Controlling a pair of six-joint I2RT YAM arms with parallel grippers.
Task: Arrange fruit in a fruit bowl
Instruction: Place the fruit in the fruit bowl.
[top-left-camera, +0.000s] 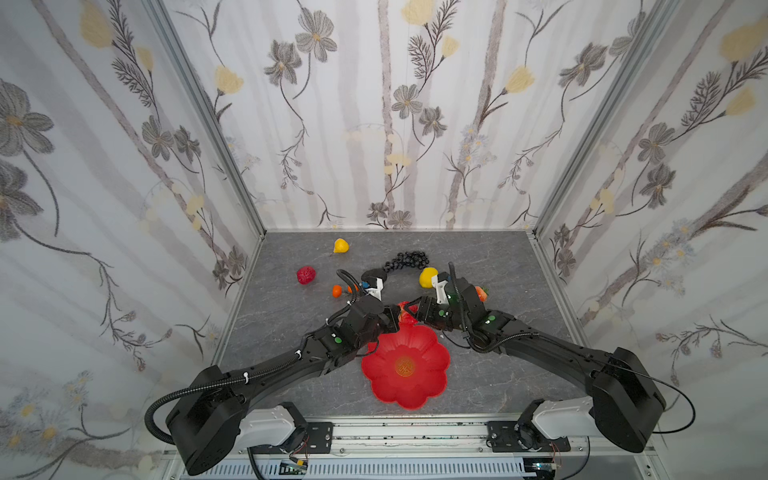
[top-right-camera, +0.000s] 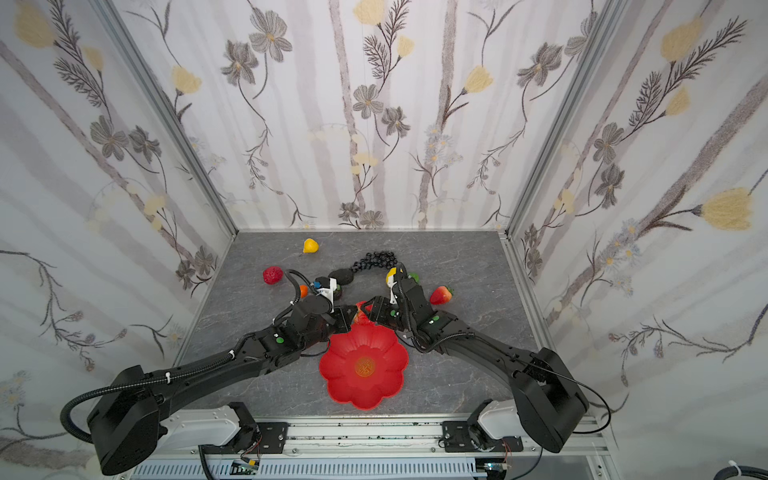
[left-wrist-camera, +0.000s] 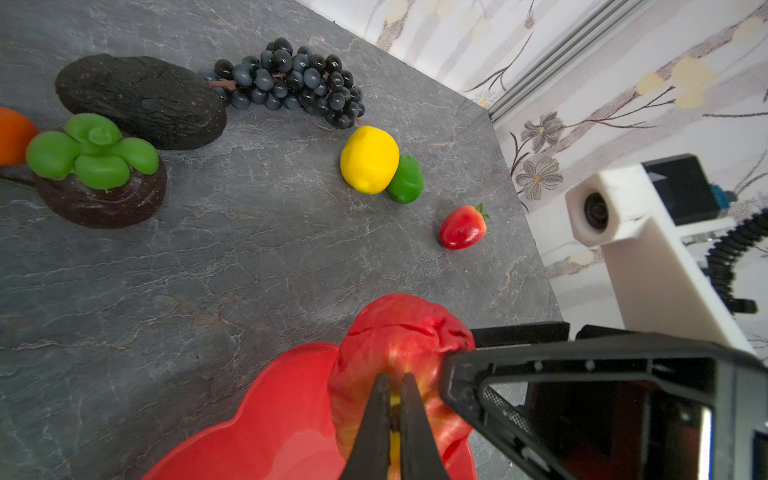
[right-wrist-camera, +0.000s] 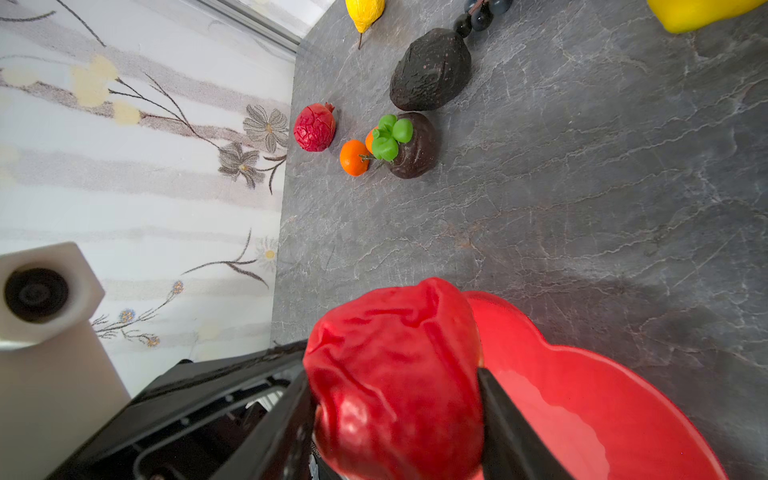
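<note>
A red apple (top-left-camera: 402, 312) (right-wrist-camera: 395, 365) hangs over the far rim of the red fruit bowl (top-left-camera: 432, 353) (top-right-camera: 386, 353) (right-wrist-camera: 582, 395). My right gripper (right-wrist-camera: 394, 374) is shut on it, one finger on each side. My left gripper (left-wrist-camera: 392, 380) is shut too, its fingertips pinching the yellowish stem hollow on top of the apple (left-wrist-camera: 399, 332). In both top views the two grippers meet nose to nose at the apple. The bowl holds no fruit that I can see.
Loose fruit lies on the grey table beyond the bowl: lemon (left-wrist-camera: 369, 160) touching a green fruit (left-wrist-camera: 407, 179), strawberry (left-wrist-camera: 462, 227), dark grapes (left-wrist-camera: 299, 83), black avocado (left-wrist-camera: 141, 99), a dark green-capped fruit (left-wrist-camera: 99, 183), oranges (right-wrist-camera: 354, 158), a red bumpy fruit (top-left-camera: 306, 275), pear (top-left-camera: 340, 246).
</note>
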